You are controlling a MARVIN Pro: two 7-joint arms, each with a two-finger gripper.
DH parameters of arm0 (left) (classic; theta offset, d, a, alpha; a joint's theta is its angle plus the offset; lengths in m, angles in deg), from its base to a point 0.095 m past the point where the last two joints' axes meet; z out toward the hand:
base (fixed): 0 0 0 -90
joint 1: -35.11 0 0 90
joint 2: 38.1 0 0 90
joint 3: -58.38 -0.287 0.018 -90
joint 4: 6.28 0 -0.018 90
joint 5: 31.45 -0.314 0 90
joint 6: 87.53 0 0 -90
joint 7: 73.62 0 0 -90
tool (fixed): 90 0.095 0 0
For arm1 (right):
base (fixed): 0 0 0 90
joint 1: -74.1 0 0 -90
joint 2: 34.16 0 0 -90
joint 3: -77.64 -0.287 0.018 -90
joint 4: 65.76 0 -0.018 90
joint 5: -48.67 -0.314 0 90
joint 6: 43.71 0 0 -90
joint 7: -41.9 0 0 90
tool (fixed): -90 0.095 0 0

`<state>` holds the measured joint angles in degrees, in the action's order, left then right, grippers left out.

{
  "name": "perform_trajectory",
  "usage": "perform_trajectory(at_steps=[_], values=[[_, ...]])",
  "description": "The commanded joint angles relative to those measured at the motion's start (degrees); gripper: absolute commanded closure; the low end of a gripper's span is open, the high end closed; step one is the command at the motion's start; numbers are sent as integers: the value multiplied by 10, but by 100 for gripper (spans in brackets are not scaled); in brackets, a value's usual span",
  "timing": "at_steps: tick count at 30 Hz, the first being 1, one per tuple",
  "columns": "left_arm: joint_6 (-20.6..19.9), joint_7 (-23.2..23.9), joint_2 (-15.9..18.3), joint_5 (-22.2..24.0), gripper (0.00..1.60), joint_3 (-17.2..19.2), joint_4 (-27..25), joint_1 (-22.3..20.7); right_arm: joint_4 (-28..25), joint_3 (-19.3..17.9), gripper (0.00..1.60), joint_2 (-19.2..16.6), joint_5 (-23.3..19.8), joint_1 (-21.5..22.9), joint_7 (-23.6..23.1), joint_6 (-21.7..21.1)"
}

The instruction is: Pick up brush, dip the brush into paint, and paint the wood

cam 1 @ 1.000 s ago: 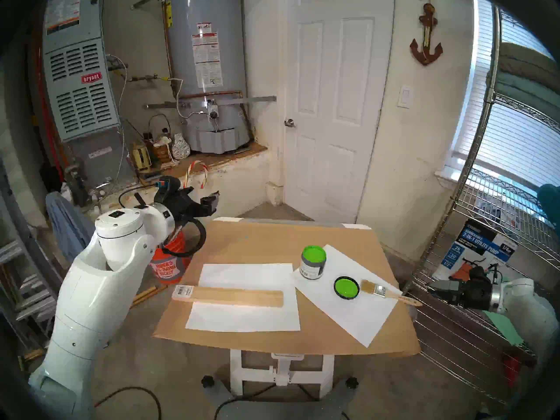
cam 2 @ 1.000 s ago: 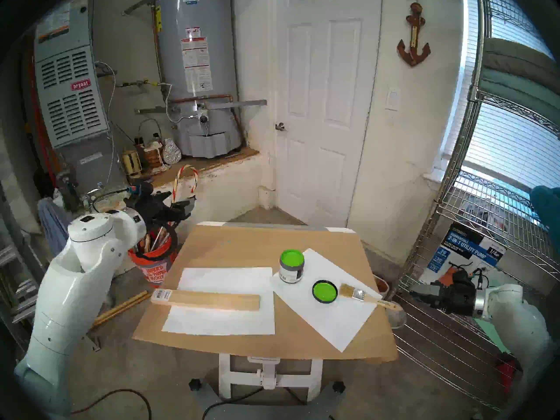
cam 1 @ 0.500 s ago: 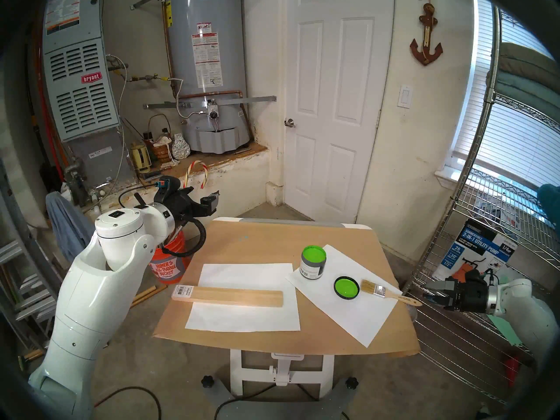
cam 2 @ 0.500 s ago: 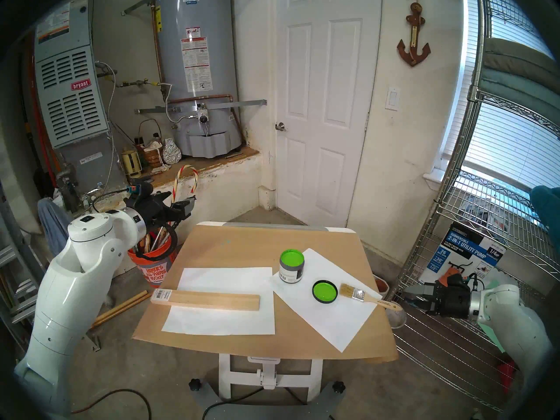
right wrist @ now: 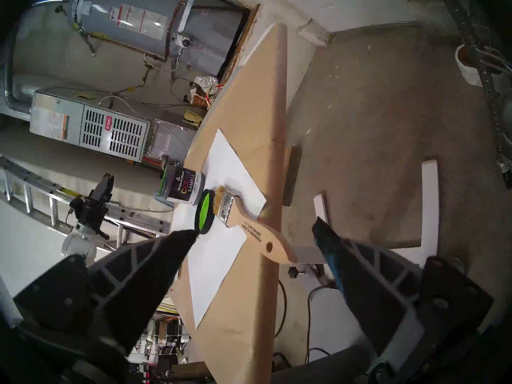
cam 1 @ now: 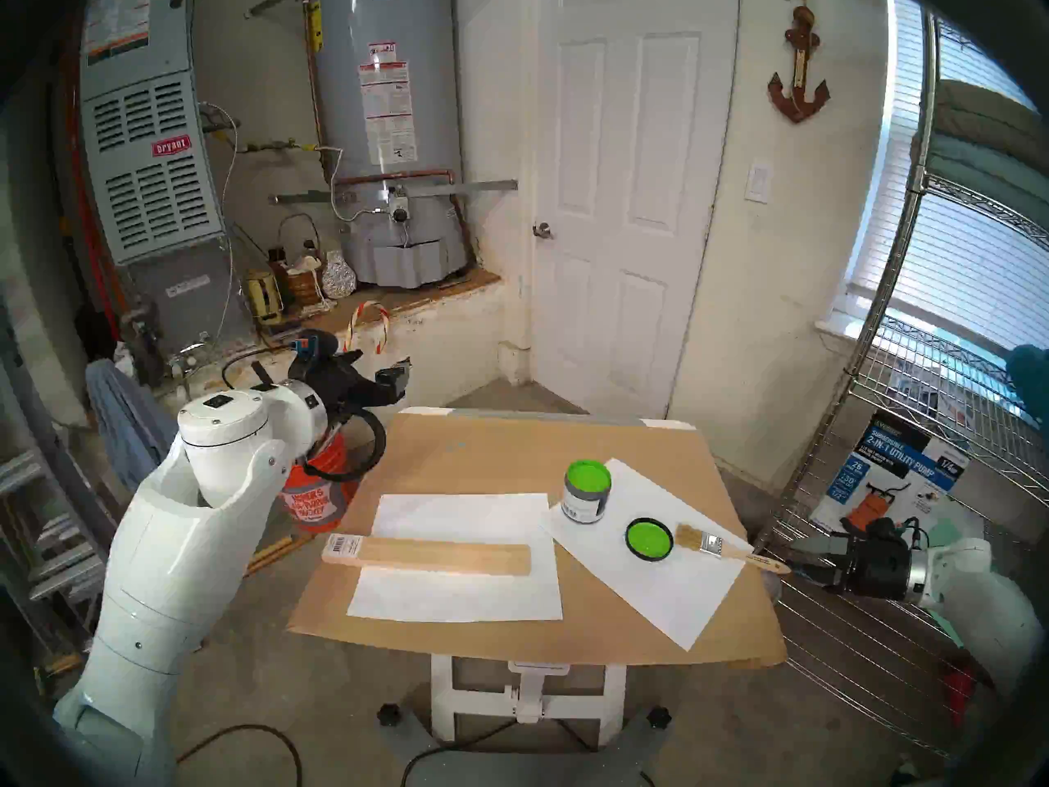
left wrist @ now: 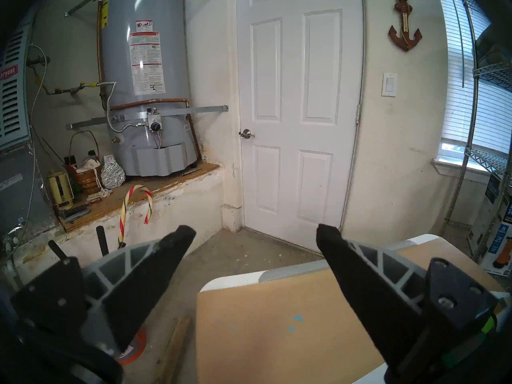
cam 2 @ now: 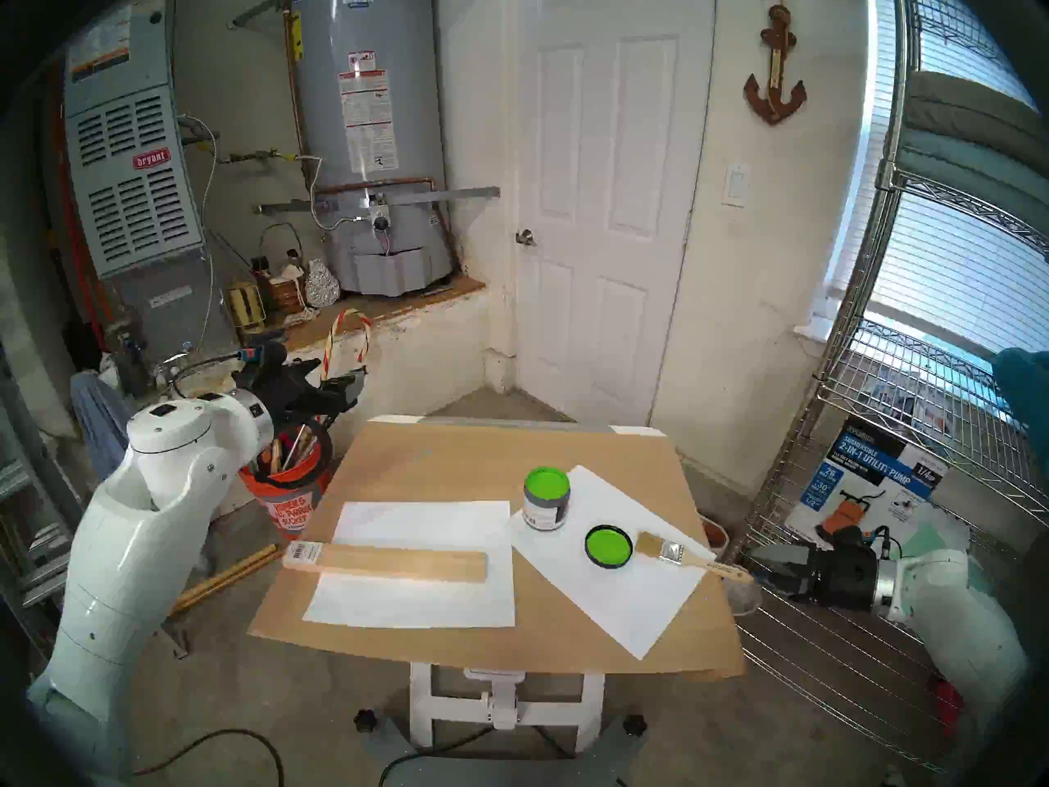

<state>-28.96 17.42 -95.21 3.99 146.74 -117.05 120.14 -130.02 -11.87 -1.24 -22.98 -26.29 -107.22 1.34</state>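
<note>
The brush [cam 1: 729, 550] [cam 2: 687, 558] [right wrist: 249, 225] lies on a white paper sheet [cam 1: 664, 587] at the table's right edge, handle end jutting over the edge, bristles pale tan. Beside it sit the open jar of green paint [cam 1: 587, 491] [cam 2: 546, 497] [right wrist: 181, 186] and its lid [cam 1: 649, 538] [right wrist: 205, 211], green side up. The wood [cam 1: 426, 556] [cam 2: 386, 561] rests on another paper sheet at left. My right gripper [cam 1: 797, 556] [right wrist: 253, 232] is open, its fingers on either side of the handle end, not touching. My left gripper [cam 1: 397, 380] [left wrist: 256, 233] hangs open and empty off the table's far-left corner.
The brown table top [cam 1: 511, 445] stands on a white stand. An orange bucket [cam 1: 315, 499] of tools is on the floor under my left arm. A wire shelf rack [cam 1: 908, 485] stands close behind my right arm. A water heater and furnace fill the back left.
My right gripper has moved left toward the table, from the shelf rack up to the brush handle's end, and stayed open. The left arm and the table's things have not moved.
</note>
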Motion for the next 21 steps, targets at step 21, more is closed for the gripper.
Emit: perform_trajectory(at_steps=[21], values=[[2, 0, 1, 1, 0, 5, -10, -5, -13, -6, 0, 17, -5, 6, 4, -10]])
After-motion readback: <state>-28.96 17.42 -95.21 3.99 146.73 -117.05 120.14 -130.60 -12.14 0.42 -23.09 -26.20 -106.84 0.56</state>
